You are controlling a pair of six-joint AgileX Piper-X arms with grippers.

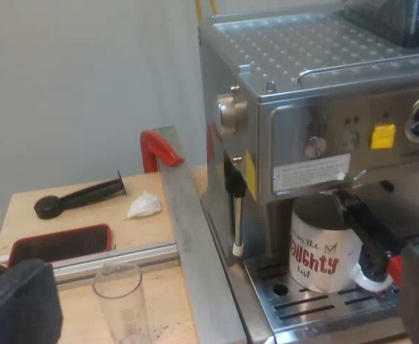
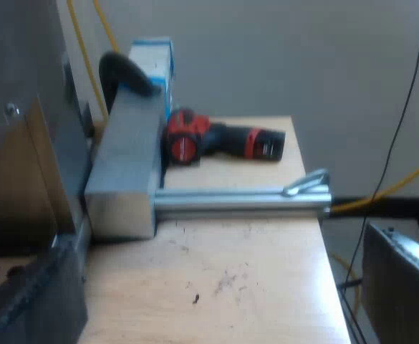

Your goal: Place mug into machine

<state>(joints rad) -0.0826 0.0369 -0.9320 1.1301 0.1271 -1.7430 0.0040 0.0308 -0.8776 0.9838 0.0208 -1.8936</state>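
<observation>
While left fingers (image 1: 16, 304) gape before the machine's (image 1: 302, 64) mug (image 1: 324, 254), right fingers (image 2: 30, 308) gape toward a drill (image 2: 223, 143).

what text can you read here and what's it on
"AUGHTY" in red, with "The" above and "List" below: on the mug in the espresso machine.
The white label on the machine's front: too small to read.
Marks on the measuring glass: too small to read.
</observation>
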